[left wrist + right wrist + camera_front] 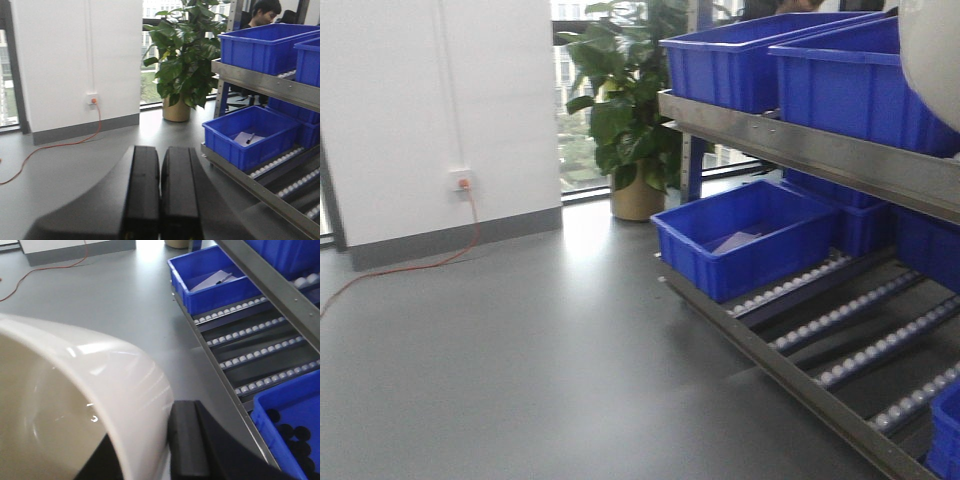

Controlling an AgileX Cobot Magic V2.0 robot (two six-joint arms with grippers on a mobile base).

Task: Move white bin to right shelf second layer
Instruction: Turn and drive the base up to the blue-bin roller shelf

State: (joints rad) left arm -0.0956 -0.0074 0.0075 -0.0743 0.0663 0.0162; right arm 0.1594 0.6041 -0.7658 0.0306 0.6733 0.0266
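Note:
The white bin (75, 390) fills the left of the right wrist view, with its mouth toward the camera. My right gripper (147, 450) is shut on its wall, one finger inside and one finger (187, 440) outside. The bin's rounded side also shows at the top right of the front view (932, 50), above the rack's upper level. The steel rack shows two levels. An upper front rail (820, 150) carries blue crates, and a lower level has white roller lanes (860, 350). I cannot tell which is the second layer. My left gripper (160, 190) is shut and empty over the floor.
Blue crates (760, 50) stand on the upper level. One blue crate (745, 235) with paper in it sits on the lower rollers, and another holds black discs (295, 425). A potted plant (635, 130), an orange cable (420, 265) and a seated person (262, 12) are behind.

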